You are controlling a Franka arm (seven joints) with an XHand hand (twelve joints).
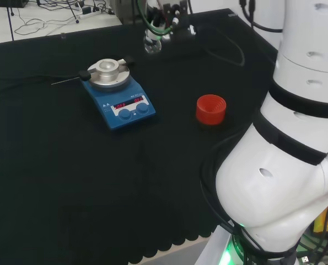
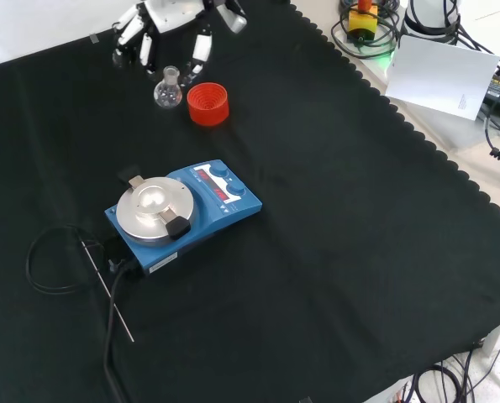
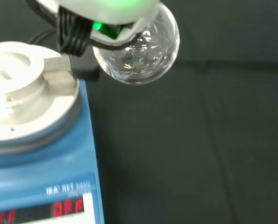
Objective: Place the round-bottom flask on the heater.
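The clear round-bottom flask (image 2: 168,88) hangs from the hand (image 2: 170,13) at the top of the front view, with the fingers (image 2: 201,44) curled down around its neck. In the head view the flask (image 1: 151,45) is at the far back, beyond the heater, under the hand (image 1: 165,17). The heater (image 2: 224,201) is a blue box with a round silver plate (image 2: 153,208) and stands mid-cloth; in the head view the heater (image 1: 122,105) is at centre left. In the wrist view the flask's bulb (image 3: 139,53) floats above the cloth beside the heater's plate (image 3: 26,98).
A red ribbed ring stand (image 2: 207,102) sits just right of the flask in the front view; in the head view this red stand (image 1: 210,109) is right of the heater. A thin metal rod (image 2: 107,290) and a black cable (image 2: 44,260) lie left of the heater. The arm's white links (image 1: 285,165) rise at the right.
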